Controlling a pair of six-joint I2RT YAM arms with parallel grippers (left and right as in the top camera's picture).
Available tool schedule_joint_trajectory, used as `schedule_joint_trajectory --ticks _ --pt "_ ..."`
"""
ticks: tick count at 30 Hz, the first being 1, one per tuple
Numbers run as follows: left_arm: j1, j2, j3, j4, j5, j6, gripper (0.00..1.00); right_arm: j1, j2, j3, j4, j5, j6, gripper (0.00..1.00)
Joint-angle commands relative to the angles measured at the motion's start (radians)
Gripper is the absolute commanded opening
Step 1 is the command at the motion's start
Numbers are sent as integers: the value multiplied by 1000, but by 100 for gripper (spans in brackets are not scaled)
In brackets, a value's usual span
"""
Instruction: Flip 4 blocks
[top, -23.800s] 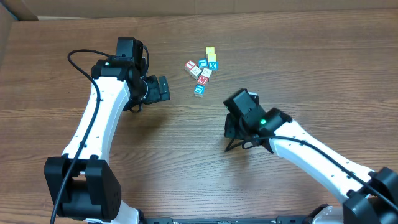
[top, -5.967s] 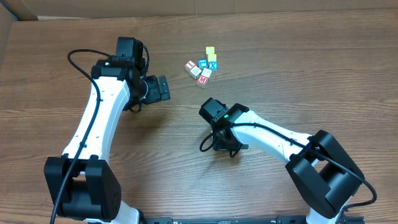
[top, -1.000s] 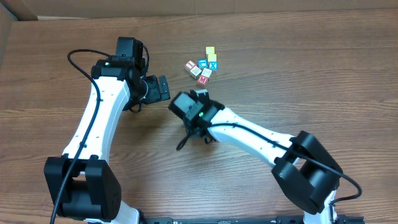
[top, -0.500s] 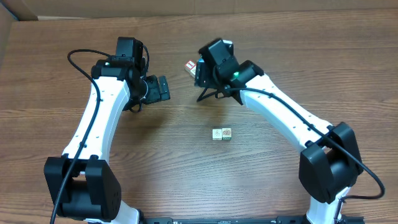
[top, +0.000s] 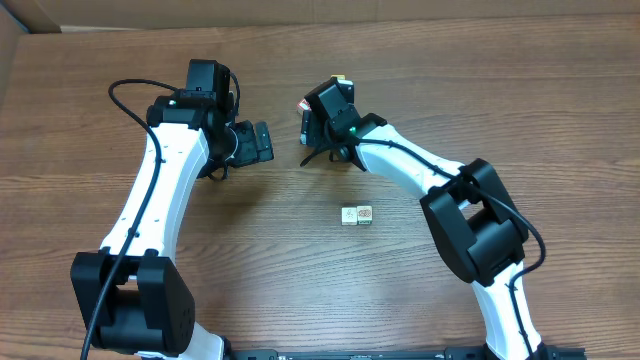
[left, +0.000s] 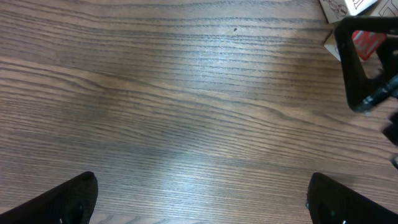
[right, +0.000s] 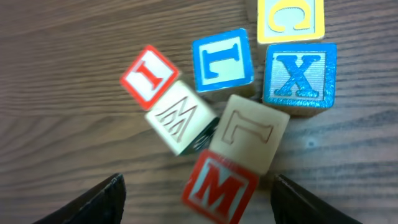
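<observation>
Progress shows on the desk (top: 260, 260): two blocks (top: 348, 215) now sit side by side, likely flipped. The right fingers (right: 99, 199), spread and empty, have swung back over the cluster (right: 249, 134), above the red M block (right: 219, 191). The left fingers (left: 68, 199) gape wide, holding nothing.

Left tool (left: 208, 199) and right tool (right: 199, 199) — both with jaws wide apart

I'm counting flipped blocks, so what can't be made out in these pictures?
- Overhead: the right arm covers most of the block cluster; prints on the two separate blocks are too small.
- Right wrist: the yellow C block is cut by the top edge.
- Left wrist: corner blocks are cropped by the edge.
</observation>
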Motion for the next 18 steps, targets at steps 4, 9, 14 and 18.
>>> schedule_joint_trajectory --ticks 4,9,14,18 --pt "4 11 19 3 -14 -16 100 3 11 2 -20 110 1 35" --pt "4 11 19 3 -14 -16 100 -3 -42 5 -96 114 1 28" --pt "4 11 19 3 -14 -16 100 -2 -203 5 -190 91 -6 28" --pt "4 11 19 3 -14 -16 100 14 -332 5 -324 -11 -45 29"
